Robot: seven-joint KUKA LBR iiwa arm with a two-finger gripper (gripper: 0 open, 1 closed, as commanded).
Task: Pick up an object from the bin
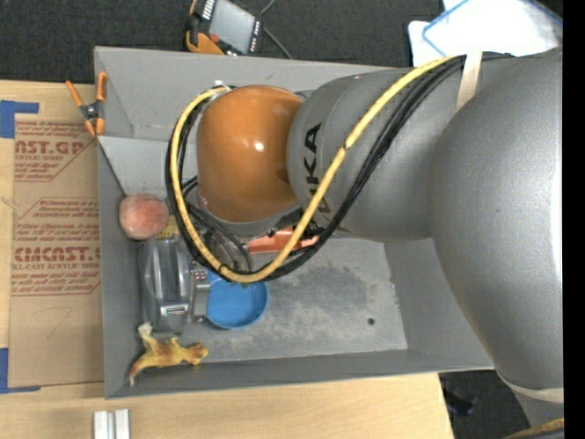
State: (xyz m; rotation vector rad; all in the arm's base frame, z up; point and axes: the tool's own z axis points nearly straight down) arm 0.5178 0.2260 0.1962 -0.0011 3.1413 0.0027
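A silvery object lies below the orange dome, in the bin's left side. A peach-coloured round fruit (143,216) lies just beyond it against the left wall. A blue round lid-like disc (238,305) lies right beside the silvery object on its right, touching or nearly touching it. A small yellow toy animal (164,353) lies in the near left corner, just in front of the silvery object. Whether anything is in the gripper's grasp is hidden.
An orange-red thing (285,240) peeks out from under the arm's cables near the bin's middle. The arm and its dome cover the far half and the right side of the bin. Bare grey floor shows in the near right part.
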